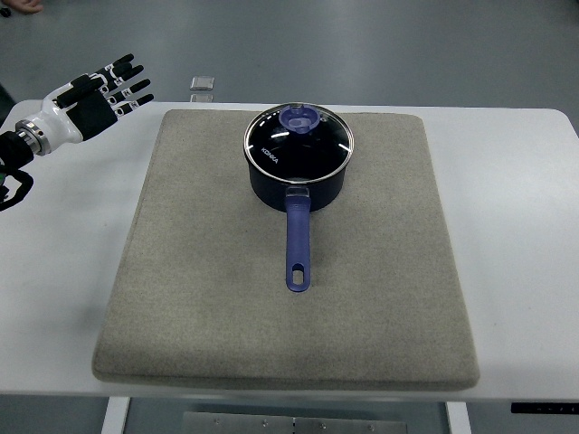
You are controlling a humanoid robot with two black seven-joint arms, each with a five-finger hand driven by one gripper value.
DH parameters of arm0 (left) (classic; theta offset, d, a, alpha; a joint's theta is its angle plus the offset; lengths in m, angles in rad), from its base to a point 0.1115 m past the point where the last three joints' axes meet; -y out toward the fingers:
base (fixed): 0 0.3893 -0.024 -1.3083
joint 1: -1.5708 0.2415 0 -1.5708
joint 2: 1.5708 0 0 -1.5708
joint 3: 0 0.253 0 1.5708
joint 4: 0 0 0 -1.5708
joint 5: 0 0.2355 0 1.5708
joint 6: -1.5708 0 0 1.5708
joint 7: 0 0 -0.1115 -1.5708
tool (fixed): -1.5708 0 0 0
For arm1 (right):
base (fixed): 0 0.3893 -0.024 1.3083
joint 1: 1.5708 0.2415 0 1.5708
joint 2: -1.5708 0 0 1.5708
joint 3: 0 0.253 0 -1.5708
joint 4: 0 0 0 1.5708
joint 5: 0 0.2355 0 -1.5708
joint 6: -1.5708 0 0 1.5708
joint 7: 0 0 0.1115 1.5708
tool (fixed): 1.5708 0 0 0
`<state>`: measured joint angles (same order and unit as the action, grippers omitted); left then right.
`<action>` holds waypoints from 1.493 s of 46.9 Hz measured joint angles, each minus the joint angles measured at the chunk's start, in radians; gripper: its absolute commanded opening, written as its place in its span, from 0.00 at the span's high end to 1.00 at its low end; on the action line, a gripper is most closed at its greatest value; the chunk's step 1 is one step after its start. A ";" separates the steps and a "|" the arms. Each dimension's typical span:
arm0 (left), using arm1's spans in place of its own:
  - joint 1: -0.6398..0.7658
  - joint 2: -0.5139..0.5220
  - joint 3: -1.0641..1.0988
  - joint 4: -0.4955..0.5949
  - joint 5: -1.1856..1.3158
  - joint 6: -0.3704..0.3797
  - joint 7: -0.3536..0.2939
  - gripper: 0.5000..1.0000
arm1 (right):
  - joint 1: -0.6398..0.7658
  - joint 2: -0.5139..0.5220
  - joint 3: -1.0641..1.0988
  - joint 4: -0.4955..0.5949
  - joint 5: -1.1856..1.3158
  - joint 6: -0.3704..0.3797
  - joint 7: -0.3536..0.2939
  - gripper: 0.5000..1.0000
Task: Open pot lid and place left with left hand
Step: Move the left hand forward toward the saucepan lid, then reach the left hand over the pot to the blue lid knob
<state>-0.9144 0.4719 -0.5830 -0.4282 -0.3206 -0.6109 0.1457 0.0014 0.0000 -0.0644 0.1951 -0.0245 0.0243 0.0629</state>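
Lid [298, 142] sits on the pot [298, 181], far middle of the mat [199, 298]; left hand [104, 90] hovers spread at the desk's far-left corner. Next: reach the knob [301, 117]

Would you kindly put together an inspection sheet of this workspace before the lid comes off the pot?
Surface: white table carrying a grey-beige rectangular felt mat.
Job's things: dark blue saucepan on the mat, long blue handle pointing to the near edge; glass lid with blue knob seated on it.
Clutter: small silvery rectangular object at the far table edge, beyond the mat.
Grippers: left hand above the table's far left corner, fingers spread, holding nothing, clear of the pot; right hand not in view.
Cables: dark cabling on the left arm's wrist.
Surroundings: grey floor; part of a person's hand at the top left corner.
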 measured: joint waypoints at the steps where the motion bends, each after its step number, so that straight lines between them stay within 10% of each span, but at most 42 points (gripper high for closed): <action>1: 0.000 0.000 0.000 0.000 0.000 0.000 0.000 0.02 | 0.000 0.000 0.000 0.000 0.000 0.000 0.000 0.17; 34: -0.015 0.009 0.007 0.001 0.029 0.000 -0.007 0.04 | 0.000 0.000 0.000 0.000 0.000 0.000 0.000 0.17; 48: -0.111 0.020 0.004 -0.013 0.612 0.000 -0.151 0.04 | 0.000 0.000 0.000 0.000 0.000 0.000 0.000 0.17; 70: -0.240 0.112 0.007 -0.366 1.193 0.000 -0.236 0.08 | 0.000 0.000 0.000 0.000 0.000 0.000 0.000 0.17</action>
<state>-1.1546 0.5843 -0.5761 -0.7945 0.8722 -0.6111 -0.0906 0.0015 0.0000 -0.0644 0.1948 -0.0245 0.0244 0.0630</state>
